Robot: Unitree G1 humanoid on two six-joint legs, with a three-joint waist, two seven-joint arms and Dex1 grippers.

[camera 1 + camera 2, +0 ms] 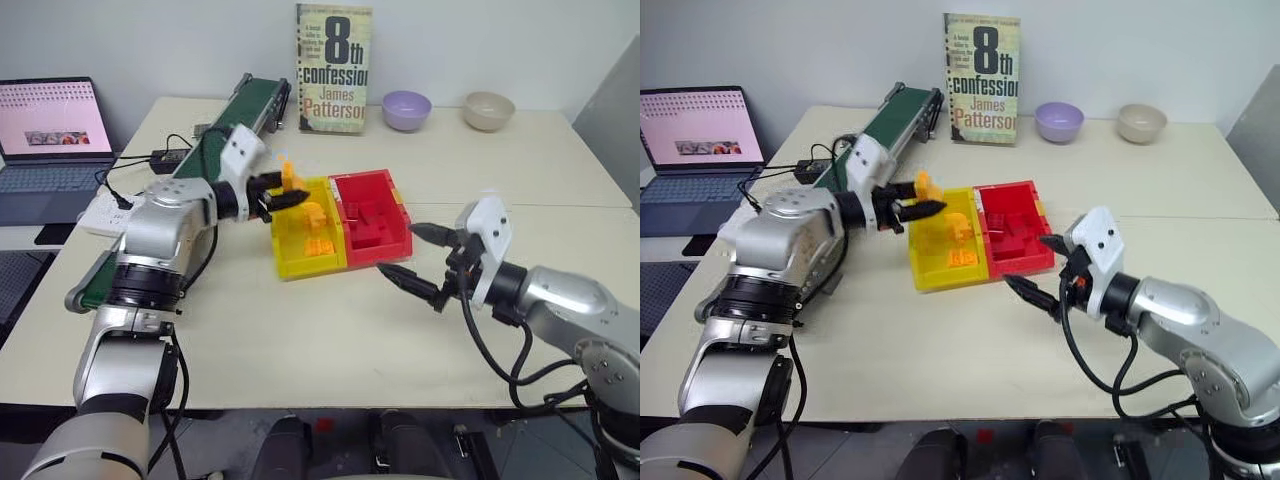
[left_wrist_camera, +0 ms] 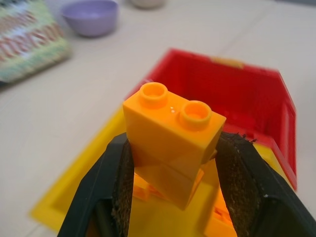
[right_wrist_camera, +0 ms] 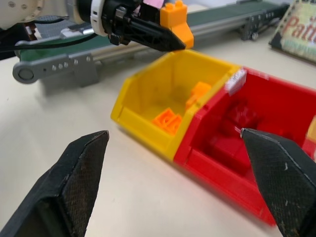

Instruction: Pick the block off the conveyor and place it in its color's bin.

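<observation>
the left gripper [image 2: 170, 163] is clamping the block [image 2: 173, 138] between its two fingers [image 2: 116, 190], holding it studs-up above the left side of the yellow bin [image 1: 290, 262], just beside the conveyor [image 1: 250, 105]. the right gripper [image 1: 420, 255] is hovering with fingers spread apart, empty, near the red bin [image 1: 395, 245].

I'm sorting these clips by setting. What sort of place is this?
Probably an office or lab set up for a sorting demo: a small conveyor on a plain table, a laptop at the side, and a paperback book propped against the wall.
</observation>
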